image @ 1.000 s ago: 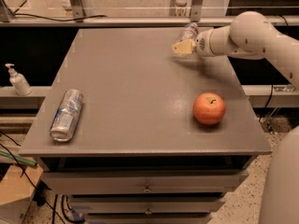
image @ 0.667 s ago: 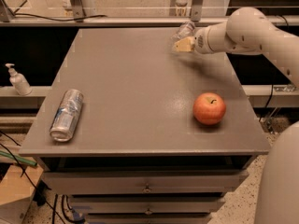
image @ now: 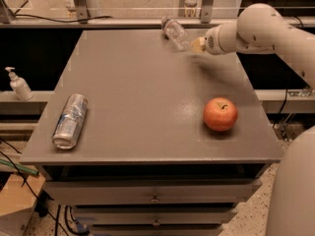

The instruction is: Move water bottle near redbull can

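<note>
The water bottle, clear plastic with a small cap, hangs tilted over the table's far edge, cap pointing up and to the left. My gripper is at the bottle's lower end, at the far right of the table, but is not shut on it. The white arm reaches in from the right. The redbull can, shiny silver, lies on its side near the front left corner of the grey table, far from the bottle.
A red-orange apple sits on the table's right front part. A white pump dispenser stands on a ledge left of the table. Metal rails and posts run behind the far edge. Drawers are below the front edge.
The bottle has swung out to the left of the gripper and now tilts over the far edge. The can and apple have not moved.
</note>
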Robot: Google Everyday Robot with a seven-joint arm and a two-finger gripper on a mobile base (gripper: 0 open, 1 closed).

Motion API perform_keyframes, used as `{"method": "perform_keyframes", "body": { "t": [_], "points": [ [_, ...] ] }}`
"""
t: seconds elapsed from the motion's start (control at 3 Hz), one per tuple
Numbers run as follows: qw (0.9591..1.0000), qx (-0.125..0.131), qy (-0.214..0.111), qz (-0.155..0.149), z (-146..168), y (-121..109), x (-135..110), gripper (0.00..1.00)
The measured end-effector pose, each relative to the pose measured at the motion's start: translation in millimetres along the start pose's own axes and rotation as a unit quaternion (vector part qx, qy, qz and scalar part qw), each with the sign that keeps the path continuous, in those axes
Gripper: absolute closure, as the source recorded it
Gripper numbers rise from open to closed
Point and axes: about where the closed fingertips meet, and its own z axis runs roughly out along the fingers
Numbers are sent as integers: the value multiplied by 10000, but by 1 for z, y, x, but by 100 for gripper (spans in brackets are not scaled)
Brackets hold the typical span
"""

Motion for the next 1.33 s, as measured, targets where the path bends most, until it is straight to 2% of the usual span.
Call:
{"method": "perform_keyframes", "body": {
  "t": [0.33, 1.0, 1.33],
  "points": [
    [10000, 28, 4, -80, -4, 0, -2, 66],
    [9976, -76, -368, -580, -19, 4, -40, 20],
    [9974, -86, -378, -605, -17, 6, -41, 0]
  ]
}}
